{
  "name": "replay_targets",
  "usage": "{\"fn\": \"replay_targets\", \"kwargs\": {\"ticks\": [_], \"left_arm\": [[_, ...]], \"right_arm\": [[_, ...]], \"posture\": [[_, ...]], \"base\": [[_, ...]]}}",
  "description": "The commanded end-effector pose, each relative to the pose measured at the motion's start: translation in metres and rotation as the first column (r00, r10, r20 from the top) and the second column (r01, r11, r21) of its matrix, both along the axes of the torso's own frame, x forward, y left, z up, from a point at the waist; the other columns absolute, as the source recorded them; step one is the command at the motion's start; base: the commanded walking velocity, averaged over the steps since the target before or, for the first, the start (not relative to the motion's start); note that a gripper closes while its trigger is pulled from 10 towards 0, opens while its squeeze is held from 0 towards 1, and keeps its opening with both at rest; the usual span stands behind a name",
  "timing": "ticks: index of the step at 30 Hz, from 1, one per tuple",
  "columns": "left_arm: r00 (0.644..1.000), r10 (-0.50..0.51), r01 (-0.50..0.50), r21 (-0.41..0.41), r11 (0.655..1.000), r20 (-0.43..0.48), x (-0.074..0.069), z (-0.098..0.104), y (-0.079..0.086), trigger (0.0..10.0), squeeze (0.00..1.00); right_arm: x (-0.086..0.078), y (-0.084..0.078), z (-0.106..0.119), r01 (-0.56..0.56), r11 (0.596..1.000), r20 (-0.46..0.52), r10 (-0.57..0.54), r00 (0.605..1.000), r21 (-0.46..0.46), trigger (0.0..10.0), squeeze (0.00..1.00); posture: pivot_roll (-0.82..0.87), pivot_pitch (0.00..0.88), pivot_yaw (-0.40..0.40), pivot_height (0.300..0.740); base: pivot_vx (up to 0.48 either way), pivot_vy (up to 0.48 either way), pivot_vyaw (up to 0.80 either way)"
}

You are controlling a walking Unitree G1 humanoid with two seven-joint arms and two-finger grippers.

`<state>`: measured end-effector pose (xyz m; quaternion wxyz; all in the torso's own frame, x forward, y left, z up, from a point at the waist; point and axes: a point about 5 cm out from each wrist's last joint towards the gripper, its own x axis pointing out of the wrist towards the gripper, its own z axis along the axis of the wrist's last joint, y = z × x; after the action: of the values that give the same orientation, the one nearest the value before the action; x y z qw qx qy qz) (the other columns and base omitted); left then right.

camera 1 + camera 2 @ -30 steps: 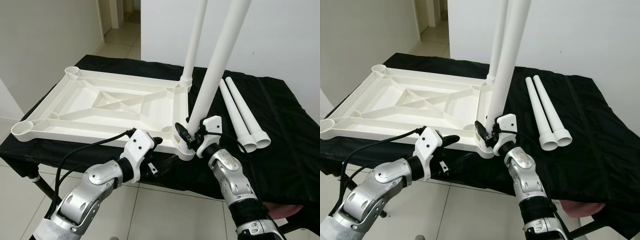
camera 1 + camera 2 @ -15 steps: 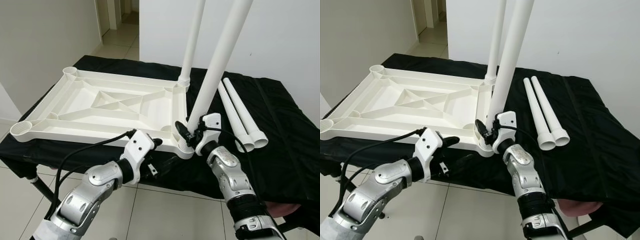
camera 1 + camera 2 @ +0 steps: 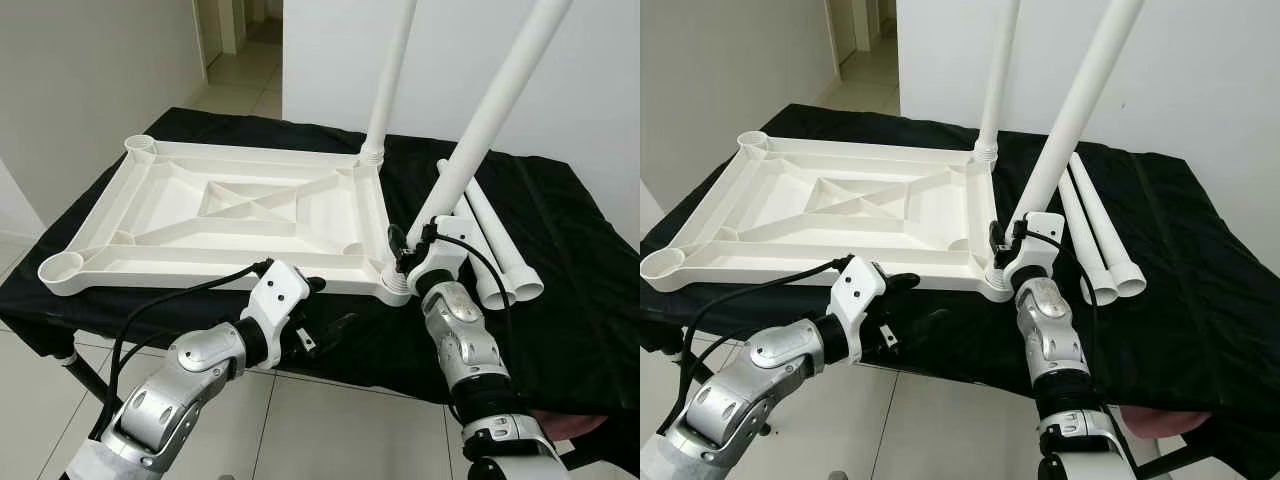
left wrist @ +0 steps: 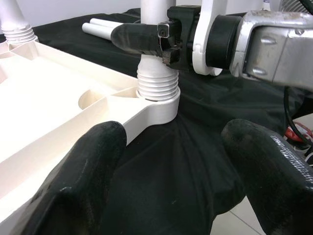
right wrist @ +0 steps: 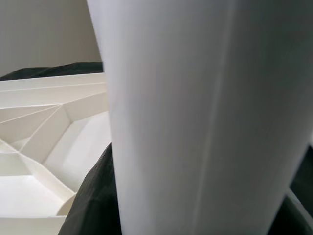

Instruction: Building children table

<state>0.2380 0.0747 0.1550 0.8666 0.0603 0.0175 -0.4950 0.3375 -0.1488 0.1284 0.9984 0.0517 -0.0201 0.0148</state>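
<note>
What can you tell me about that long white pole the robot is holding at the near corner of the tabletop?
The leg is a smooth white plastic-looking tube with a ribbed threaded collar at its base. It leans to the right, seated in the corner socket of the upturned tabletop. The right gripper clamps it just above the threads.

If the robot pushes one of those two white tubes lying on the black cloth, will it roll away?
Probably, a little. The two loose legs are round, smooth tubes, so a sideways push should roll them. Their flared ends and the soft, creased black cloth would likely slow or curve the roll. They look stiff, hollow and light.
</note>
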Motion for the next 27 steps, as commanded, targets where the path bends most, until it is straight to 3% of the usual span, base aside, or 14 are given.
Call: {"fn": "replay_targets", "kwargs": {"ticks": [1, 5, 11, 20, 27], "left_arm": [[0.999, -0.044, 0.044, 0.005, 0.999, -0.002, -0.002, 0.001, -0.003, 10.0, 0.00], [0.999, -0.041, 0.041, 0.003, 0.999, 0.002, 0.000, 0.001, -0.003, 10.0, 0.00], [0.999, -0.040, 0.040, 0.002, 0.999, 0.005, 0.001, 0.002, -0.003, 10.0, 0.00], [0.999, -0.034, 0.034, 0.000, 0.999, 0.014, 0.001, 0.003, -0.003, 10.0, 0.00], [0.999, -0.033, 0.033, -0.002, 0.999, 0.016, 0.002, 0.003, -0.003, 10.0, 0.00]], "right_arm": [[-0.011, -0.010, -0.034, 0.066, 0.997, -0.147, -0.071, 0.987, -0.035, 10.0, 0.00], [-0.013, 0.004, -0.029, -0.021, 0.995, -0.083, 0.013, 0.996, -0.095, 10.0, 0.00], [-0.014, 0.009, -0.029, -0.068, 0.990, -0.054, 0.062, 0.997, -0.124, 10.0, 0.00], [-0.024, -0.008, -0.040, -0.088, 0.971, -0.001, 0.090, 0.996, -0.222, 10.0, 0.00], [-0.023, -0.013, -0.047, -0.113, 0.964, -0.033, 0.108, 0.994, -0.240, 10.0, 0.00]], "posture": [[-0.01, 0.000, -0.013, 0.740], [-0.02, 0.000, -0.010, 0.740], [-0.02, 0.000, -0.011, 0.740], [-0.02, 0.000, -0.013, 0.740], [-0.02, 0.000, -0.013, 0.740]], "base": [[0.000, 0.000, 0.00], [0.000, 0.000, 0.00], [0.000, 0.000, 0.00], [0.000, 0.000, 0.00], [0.000, 0.000, 0.00]]}}
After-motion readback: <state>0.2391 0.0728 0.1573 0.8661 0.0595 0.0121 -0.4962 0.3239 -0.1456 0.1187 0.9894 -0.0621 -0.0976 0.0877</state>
